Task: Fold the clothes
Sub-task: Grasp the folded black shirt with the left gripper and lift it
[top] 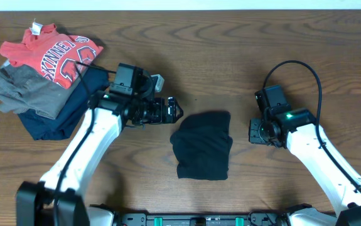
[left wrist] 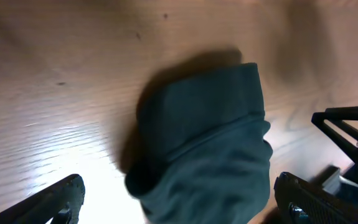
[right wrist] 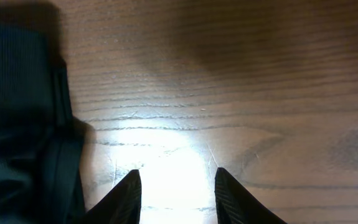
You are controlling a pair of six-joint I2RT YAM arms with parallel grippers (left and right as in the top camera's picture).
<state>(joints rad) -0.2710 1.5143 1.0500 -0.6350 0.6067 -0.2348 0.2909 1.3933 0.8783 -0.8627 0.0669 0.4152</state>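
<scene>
Wooden table (top: 230,50) is occupied centrally by the bundled black clothes (top: 202,145); left gripper (top: 176,110) and right gripper (top: 252,130) are held parted, nothing grasped.

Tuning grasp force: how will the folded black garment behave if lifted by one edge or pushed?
Probably floppy: the black garment lies in soft rounded folds, so an edge lift would likely unfold it. Looks like thin knit, so likely light. Pushed across the wooden table, it would probably bunch rather than slide whole.
</scene>
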